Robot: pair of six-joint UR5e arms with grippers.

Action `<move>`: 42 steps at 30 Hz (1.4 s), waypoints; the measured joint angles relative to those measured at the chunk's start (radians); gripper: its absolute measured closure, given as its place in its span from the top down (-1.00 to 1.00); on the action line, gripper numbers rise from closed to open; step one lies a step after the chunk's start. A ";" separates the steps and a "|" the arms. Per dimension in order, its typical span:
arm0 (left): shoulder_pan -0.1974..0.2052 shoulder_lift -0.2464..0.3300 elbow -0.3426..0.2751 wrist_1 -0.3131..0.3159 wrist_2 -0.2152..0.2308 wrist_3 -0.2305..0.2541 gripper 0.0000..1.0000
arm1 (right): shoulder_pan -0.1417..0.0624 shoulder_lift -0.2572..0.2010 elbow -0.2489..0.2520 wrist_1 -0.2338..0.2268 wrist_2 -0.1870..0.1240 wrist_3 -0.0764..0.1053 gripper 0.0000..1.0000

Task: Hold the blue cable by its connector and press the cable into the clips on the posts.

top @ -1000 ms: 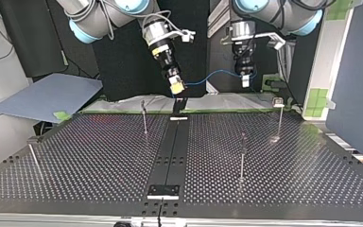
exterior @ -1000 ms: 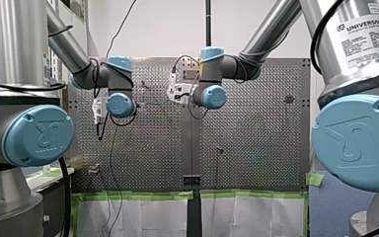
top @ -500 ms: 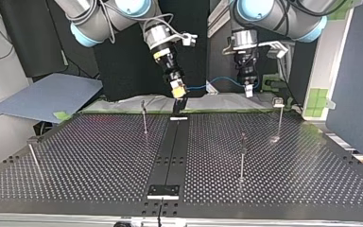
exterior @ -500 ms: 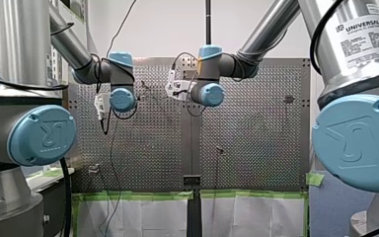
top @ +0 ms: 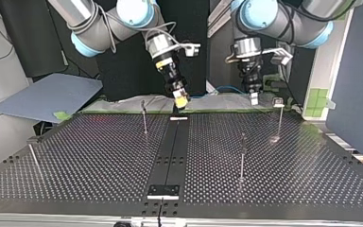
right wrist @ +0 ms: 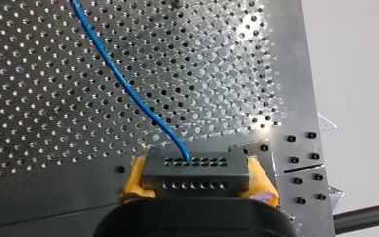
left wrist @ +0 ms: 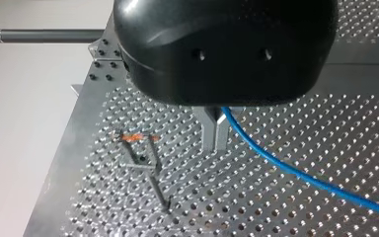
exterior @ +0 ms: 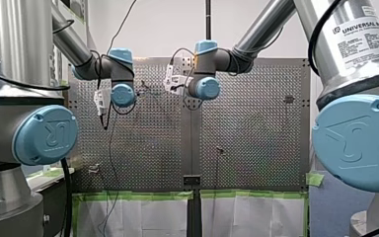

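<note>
Connector (right wrist: pixel 195 170): dark block with two rows of small holes, clamped at its short ends by the right gripper (right wrist: pixel 196 165), one yellow pad (right wrist: pixel 134 178) on each side. Judged rigid and light. The flat ends are the right place to hold it, and the pads should resist slip.

Cable (right wrist: pixel 128 94): thin, blue. It leaves the connector's face at one hole and runs out in a gentle curve above the table (right wrist: pixel 39 98), in the air and in no clip. Judged soft, limp and nearly weightless, so it will sag where unsupported and cannot be pushed from one end. The root at the connector is probably the weak spot, so sharp bends and hard pulls there are to be avoided.

Left gripper (left wrist: pixel 216 133): metal fingers (left wrist: pixel 209 129) closed narrow on the cable some way along its length, and the cable trails off sideways from them. A taut span between the two holds would likely be needed to seat it.

Beyond the left gripper: nearest post (left wrist: pixel 150 173), its clip (left wrist: pixel 133 137) marked orange and empty. In the top view a farther post (top: pixel 242 156) stands mid-table, well apart from the cable. No clip is filled yet.
</note>
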 joint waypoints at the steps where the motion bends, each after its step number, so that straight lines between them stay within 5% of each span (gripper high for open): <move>1: 0.004 0.000 0.008 -0.006 0.002 -0.001 -1.00 | 0.000 0.001 -0.005 0.002 0.000 0.002 -1.00; 12: 0.022 0.000 0.068 -0.045 0.013 -0.021 -1.00 | -0.006 0.030 -0.047 0.021 0.001 0.013 -1.00; 21: 0.040 0.000 0.087 -0.060 0.019 -0.025 -1.00 | -0.022 0.061 -0.074 0.022 -0.001 0.048 -1.00; 38: 0.067 -0.039 0.151 -0.091 0.080 -0.036 -1.00 | -0.041 0.079 -0.140 0.051 -0.010 0.054 -1.00; 42: 0.068 -0.057 0.156 -0.090 0.090 -0.031 -1.00 | -0.056 0.085 -0.158 0.060 -0.017 0.068 -1.00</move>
